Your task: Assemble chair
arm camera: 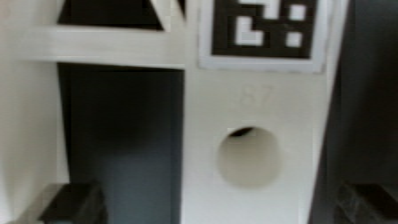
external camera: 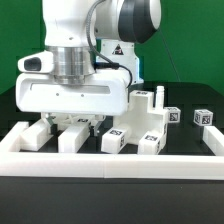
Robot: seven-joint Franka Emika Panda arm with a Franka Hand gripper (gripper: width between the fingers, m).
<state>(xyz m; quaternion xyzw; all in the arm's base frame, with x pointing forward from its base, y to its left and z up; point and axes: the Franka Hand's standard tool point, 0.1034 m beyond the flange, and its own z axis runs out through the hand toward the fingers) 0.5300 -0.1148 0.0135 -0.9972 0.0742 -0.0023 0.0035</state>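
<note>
The chair is in loose white parts with black-and-white tags on the black table. In the exterior view my gripper (external camera: 72, 124) is low over the parts at that view's left, among them two blocks (external camera: 72, 139). The wrist view shows a white bar (arm camera: 267, 110) with a tag (arm camera: 267, 30) at one end and an oval hole (arm camera: 249, 160). This bar runs between my dark fingers (arm camera: 71, 202). My gripper (arm camera: 222, 208) is open, and a dark gap separates one finger from the bar. A thinner white crosspiece (arm camera: 107, 45) meets the bar near the tag.
Further white parts lie toward the exterior view's right: a stepped piece (external camera: 146, 100), two tagged blocks (external camera: 115, 138) (external camera: 150, 141), and small tagged cubes (external camera: 172, 115) (external camera: 205, 117). A long low white border rail (external camera: 110, 162) fences the front and sides.
</note>
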